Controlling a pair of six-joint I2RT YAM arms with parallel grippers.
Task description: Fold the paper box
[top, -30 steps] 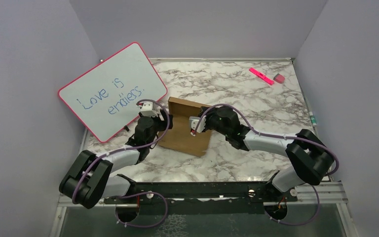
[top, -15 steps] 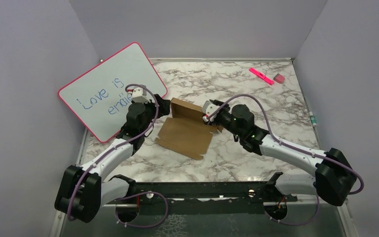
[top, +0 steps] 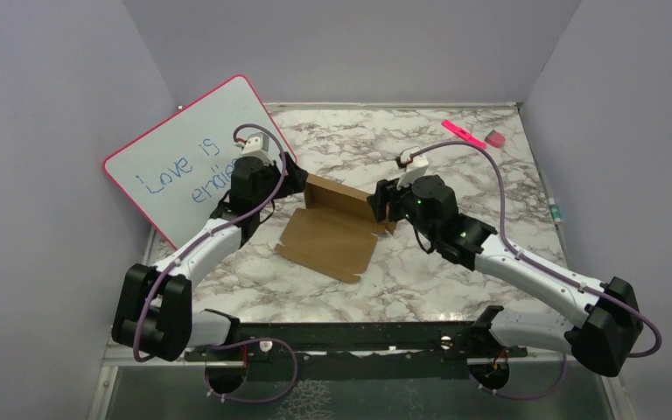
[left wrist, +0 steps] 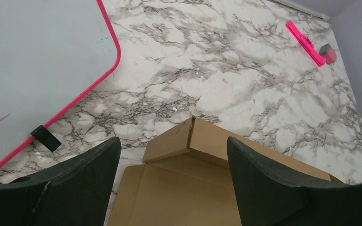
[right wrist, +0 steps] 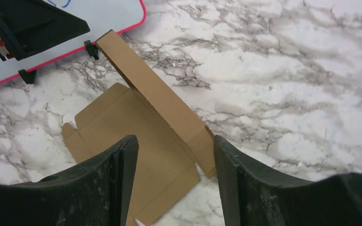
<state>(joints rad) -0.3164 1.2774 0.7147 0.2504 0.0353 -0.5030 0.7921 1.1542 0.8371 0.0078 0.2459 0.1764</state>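
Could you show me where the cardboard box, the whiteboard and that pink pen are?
paper box (top: pixel 328 241): overhead view, middle of its flat panel.
whiteboard (top: pixel 184 140): overhead view, white face just above the writing.
pink marker (left wrist: pixel 305 43): left wrist view, middle of its body.

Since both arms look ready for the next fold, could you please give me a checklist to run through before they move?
1. Left claw open, holding nothing: ok.
2. Right claw open, holding nothing: ok.
3. Paper box lying free on the table: ok.
4. Box folded shut: not ok; only the far flap stands raised, the main panel lies flat.
5. Whiteboard apart from the box: ok.
6. Far flap locked in place: cannot tell.
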